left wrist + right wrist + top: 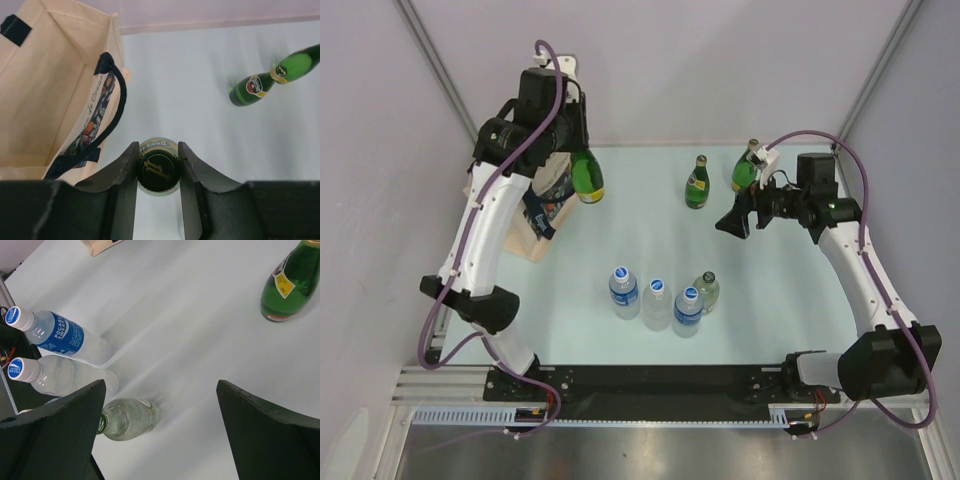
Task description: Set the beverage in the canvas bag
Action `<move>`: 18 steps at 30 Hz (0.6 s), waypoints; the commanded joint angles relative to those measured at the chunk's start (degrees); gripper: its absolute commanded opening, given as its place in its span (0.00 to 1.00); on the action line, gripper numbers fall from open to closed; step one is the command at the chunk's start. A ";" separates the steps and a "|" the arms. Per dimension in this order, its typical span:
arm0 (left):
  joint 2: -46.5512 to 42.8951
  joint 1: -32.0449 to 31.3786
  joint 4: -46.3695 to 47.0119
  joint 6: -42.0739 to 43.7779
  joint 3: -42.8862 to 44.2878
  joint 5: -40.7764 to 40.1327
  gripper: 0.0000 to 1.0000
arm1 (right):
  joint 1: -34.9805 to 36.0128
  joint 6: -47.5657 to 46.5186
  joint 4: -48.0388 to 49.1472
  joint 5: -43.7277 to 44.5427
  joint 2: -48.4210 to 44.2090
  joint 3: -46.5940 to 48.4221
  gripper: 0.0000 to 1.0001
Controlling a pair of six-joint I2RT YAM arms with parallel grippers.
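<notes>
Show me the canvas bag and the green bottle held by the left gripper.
canvas bag [45, 100], left wrist view, on its inner wall.
green bottle [159, 169], left wrist view, on its cap.

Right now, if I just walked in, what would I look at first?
The left gripper grabs your eye: it holds a green bottle by its top, right beside the open bag at the far left. Then three blue-capped bottles stand in a bunch in the middle near the front. The right gripper hangs wide open by two more green bottles at the back.
</notes>
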 commanded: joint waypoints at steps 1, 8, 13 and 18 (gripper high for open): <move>-3.75 2.11 8.54 0.95 6.35 -2.57 0.00 | 1.29 -1.02 0.31 -0.46 0.79 2.47 1.00; -3.05 5.80 13.64 0.60 8.38 -3.62 0.00 | 2.17 -1.20 -0.04 -0.11 1.15 2.47 1.00; -2.61 6.60 19.00 1.30 8.91 -5.55 0.00 | 2.17 -1.20 -0.39 0.07 1.06 2.21 1.00; 0.64 8.35 23.83 2.36 12.15 -8.53 0.00 | 2.17 -1.02 -0.83 -0.11 1.06 1.86 1.00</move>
